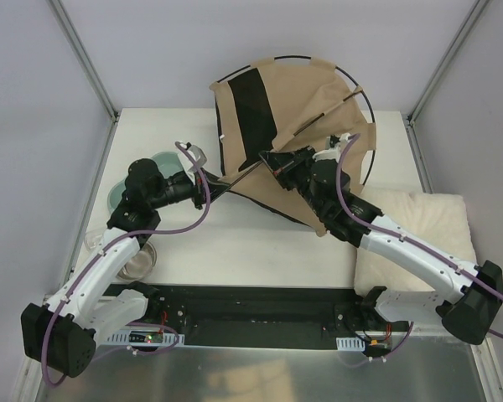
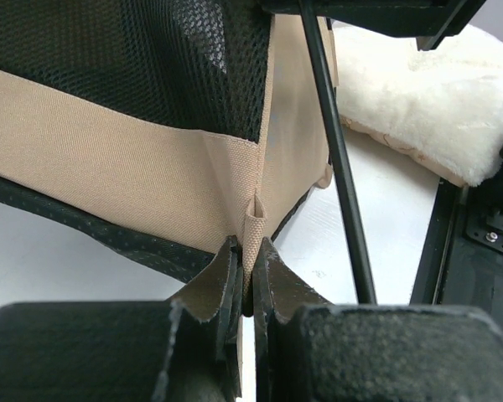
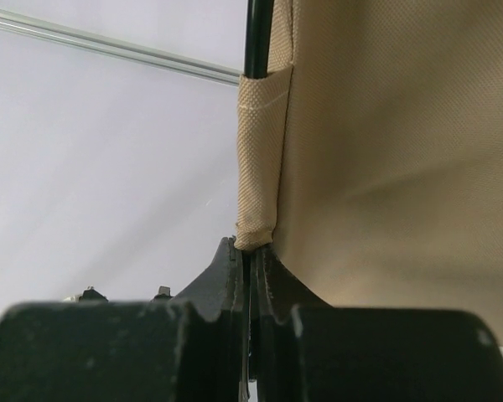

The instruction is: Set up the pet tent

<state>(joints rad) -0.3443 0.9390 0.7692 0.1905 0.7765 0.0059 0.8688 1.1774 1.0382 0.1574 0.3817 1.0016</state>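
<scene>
Pet tent [image 1: 277, 126] half-raised mid-table [image 1: 235, 243], light floppy fabric on thin springy poles [image 2: 335, 159], so my left gripper [image 2: 247, 268] pinches the fabric at a stitched pole pocket [image 3: 256, 167] and my right gripper the pole just below one, probably the firmest purchase.

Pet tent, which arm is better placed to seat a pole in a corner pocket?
Probably left. Its fingers pinch the pet tent just below an open pocket that looks empty, with a black pole beside it. The right fingers grip under a pocket already holding its pole.
</scene>
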